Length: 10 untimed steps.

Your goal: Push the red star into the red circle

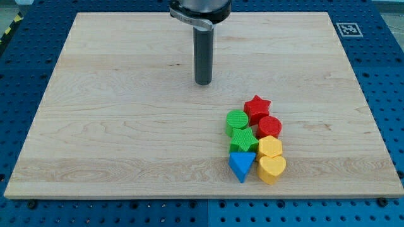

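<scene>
The red star (pixel 257 108) lies right of the board's middle, touching the red circle (pixel 269 127) just below and to its right. My tip (pixel 203 82) stands above and to the left of the star, apart from it by a clear gap. The rod comes down from the view's top edge.
A green circle (pixel 237 121), a green star (pixel 243 140), a blue triangle (pixel 242 165), a yellow hexagon (pixel 270 147) and a yellow heart (pixel 272 169) cluster below the red blocks. The wooden board (pixel 126 126) lies on a blue perforated table. A marker tag (pixel 348 29) sits at top right.
</scene>
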Motion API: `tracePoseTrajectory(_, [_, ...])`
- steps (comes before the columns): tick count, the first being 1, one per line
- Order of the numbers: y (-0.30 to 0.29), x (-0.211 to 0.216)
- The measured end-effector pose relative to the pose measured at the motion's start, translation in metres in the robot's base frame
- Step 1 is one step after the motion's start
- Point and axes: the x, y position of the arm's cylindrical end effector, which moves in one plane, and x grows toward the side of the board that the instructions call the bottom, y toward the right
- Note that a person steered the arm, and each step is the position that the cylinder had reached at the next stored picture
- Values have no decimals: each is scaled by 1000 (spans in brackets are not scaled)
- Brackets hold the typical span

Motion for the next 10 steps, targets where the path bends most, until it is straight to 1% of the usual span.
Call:
tracePoseTrajectory(1, [0, 25])
tracePoseTrajectory(3, [15, 43])
tracePoseTrajectory(4, [18, 43])
tracePoseTrajectory(5, [41, 46])
tracePoseTrajectory(8, [66, 57])
tracePoseTrajectory(10, [99, 61])
